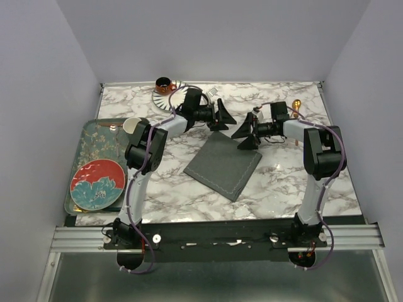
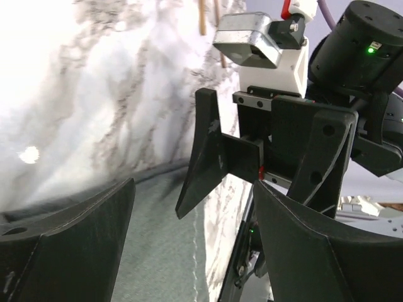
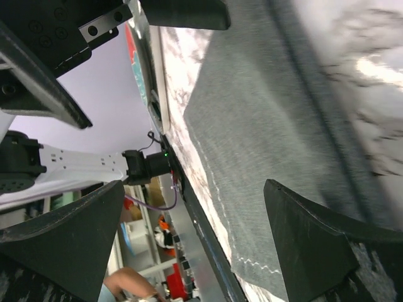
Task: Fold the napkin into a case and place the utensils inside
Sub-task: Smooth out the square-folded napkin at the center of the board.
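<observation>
The dark grey napkin (image 1: pixel 223 165) lies flat and folded into a square on the marble table, turned like a diamond. My left gripper (image 1: pixel 223 116) is open and empty, just above the napkin's far corner. My right gripper (image 1: pixel 247 135) is open and empty, facing the left one over the same corner. The napkin lies under the open left fingers (image 2: pixel 63 245) in the left wrist view (image 2: pixel 157 245), and between the right fingers (image 3: pixel 321 251) in the right wrist view (image 3: pixel 264 126). A gold-copper utensil (image 1: pixel 296 104) lies at the far right behind the right arm. Two thin copper handles (image 2: pixel 202 19) show beyond the right gripper (image 2: pixel 252 151).
An orange cup on a striped saucer (image 1: pixel 167 88) stands at the back left. A white cup (image 1: pixel 132 126) and a red flowered plate (image 1: pixel 96 182) sit on a patterned tray (image 1: pixel 82 145) at the left edge. Grey walls close in on three sides.
</observation>
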Motion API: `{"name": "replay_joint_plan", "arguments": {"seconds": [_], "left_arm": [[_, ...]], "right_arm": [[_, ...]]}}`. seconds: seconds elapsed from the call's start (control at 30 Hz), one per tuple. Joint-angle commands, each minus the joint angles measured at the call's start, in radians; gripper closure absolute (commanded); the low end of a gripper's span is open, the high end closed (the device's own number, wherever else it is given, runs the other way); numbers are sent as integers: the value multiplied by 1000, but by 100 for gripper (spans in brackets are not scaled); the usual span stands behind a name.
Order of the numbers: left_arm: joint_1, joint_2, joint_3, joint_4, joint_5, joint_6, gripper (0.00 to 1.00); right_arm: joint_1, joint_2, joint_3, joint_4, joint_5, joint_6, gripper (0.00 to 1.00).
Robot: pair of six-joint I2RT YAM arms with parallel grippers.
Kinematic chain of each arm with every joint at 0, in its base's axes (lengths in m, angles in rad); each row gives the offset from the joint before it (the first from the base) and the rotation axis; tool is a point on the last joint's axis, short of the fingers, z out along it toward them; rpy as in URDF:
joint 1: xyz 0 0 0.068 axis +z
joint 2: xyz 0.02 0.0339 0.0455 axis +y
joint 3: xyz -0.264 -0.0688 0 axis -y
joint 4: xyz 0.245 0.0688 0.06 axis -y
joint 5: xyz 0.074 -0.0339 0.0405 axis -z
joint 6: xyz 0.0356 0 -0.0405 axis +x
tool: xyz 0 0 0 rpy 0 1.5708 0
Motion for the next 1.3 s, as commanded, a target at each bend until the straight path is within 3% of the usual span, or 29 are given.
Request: {"name": "replay_joint_plan", "arguments": {"seconds": [0.0, 0.37, 0.57, 0.67, 0.7, 0.73, 0.77, 0.87, 0.93, 0.97, 1.0, 1.07, 1.27], "left_arm": [[2, 73, 48, -22, -43, -20, 16], [62, 236, 14, 84, 22, -124, 17], [87, 186, 9, 154, 96, -134, 17], [87, 54, 20, 20, 116, 44, 18], [87, 18, 32, -72, 101, 262, 19], [87, -18, 51, -282, 81, 373, 19], [87, -99, 48, -369, 55, 500, 20], [79, -297, -82, -565, -56, 878, 35], [56, -405, -243, -629, -146, 1133, 51], [43, -506, -300, -642, -163, 1205, 55], [24, -552, -352, -656, -195, 1282, 60], [-65, -676, -509, -660, -287, 1438, 66], [-363, -842, -811, -432, -465, 1454, 72]], "right_arm": [[-39, 72, 4, 44, 26, 39, 0], [-62, 131, -75, 52, 46, 50, 0], [-62, 86, -75, 42, 44, 17, 0], [-62, 21, -48, 6, 13, -27, 1], [-61, -19, -46, -7, 9, -57, 2], [-57, -48, -58, -19, 6, -71, 2], [-59, -73, -71, -36, 6, -85, 3], [-59, -168, -112, -94, 39, -153, 10], [-59, -194, -109, -148, 100, -231, 24], [-57, -203, -95, -207, 131, -268, 30], [-57, -202, -91, -234, 173, -326, 41], [-57, -191, -83, -281, 286, -371, 51], [-57, -153, -78, -275, 452, -412, 56]]}}
